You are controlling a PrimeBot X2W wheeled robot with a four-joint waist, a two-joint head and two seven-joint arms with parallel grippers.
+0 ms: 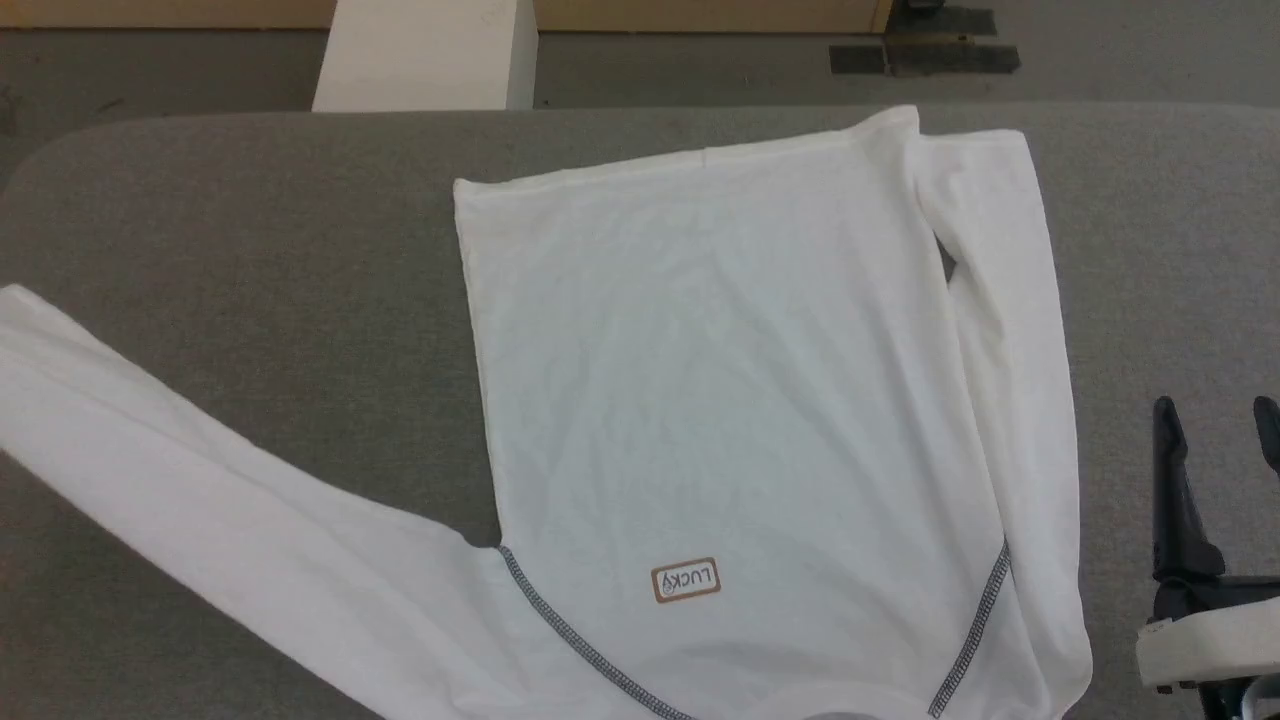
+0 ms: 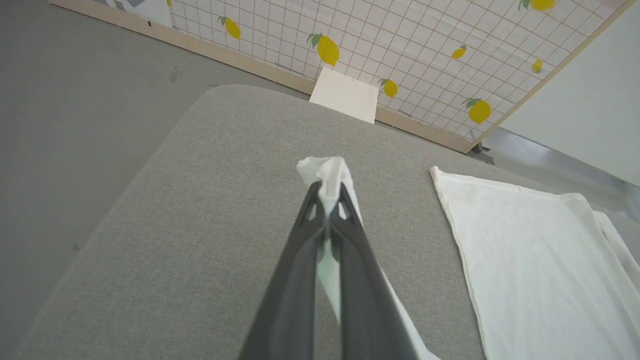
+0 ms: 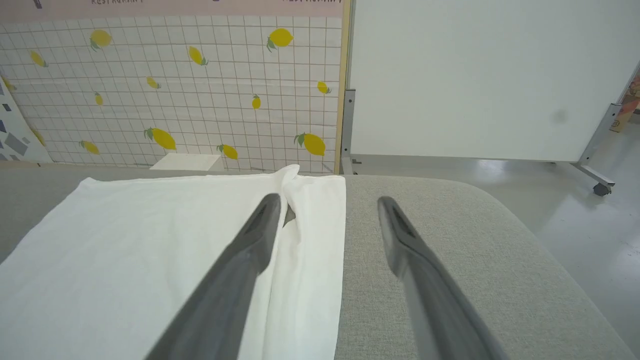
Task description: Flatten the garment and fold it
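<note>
Looks like a staged test lab. Printed lemon backdrop (image 3: 175, 100), wheeled white partition (image 3: 475, 75), padded grey table (image 1: 250, 250), tape (image 1: 920, 55) on bare floor (image 1: 150, 70).

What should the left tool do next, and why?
Probably carry the left sleeve across onto the body. The left tool is shut on its cuff, that sleeve lies spread out sideways, and the right sleeve already lies folded along the body.

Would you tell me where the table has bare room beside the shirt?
The table is bare left of the garment, beyond its outstretched sleeve, and in a narrower strip right of it, by the right gripper. The middle is covered.
</note>
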